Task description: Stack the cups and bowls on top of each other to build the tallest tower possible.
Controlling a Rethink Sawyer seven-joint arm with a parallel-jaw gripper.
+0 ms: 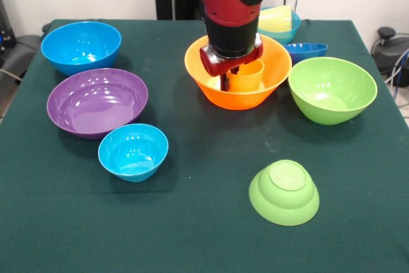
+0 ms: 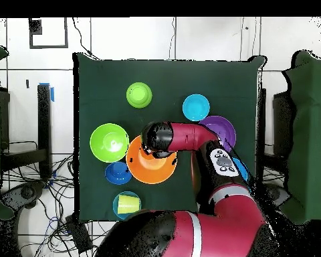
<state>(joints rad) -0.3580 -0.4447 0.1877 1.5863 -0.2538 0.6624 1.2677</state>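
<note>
The large orange bowl (image 1: 238, 87) stands upright at the table's far middle; it also shows in the overhead view (image 2: 152, 167). The opaque orange cup (image 1: 246, 76) stands upright inside it. My gripper (image 1: 225, 80) hangs down into this bowl, right at the cup's left rim; the wrist hides how it meets the cup. The pale yellow cup (image 1: 276, 20) sits in a small light blue bowl (image 1: 289, 32) behind the orange bowl, also seen from overhead (image 2: 126, 203). A small dark blue bowl (image 1: 305, 50) lies beside them.
The large blue bowl (image 1: 81, 46), purple bowl (image 1: 97, 101) and a second small light blue bowl (image 1: 133, 151) stand on the left. The large lime green bowl (image 1: 332, 89) stands right. A small lime green bowl (image 1: 284, 192) lies upside down near the front.
</note>
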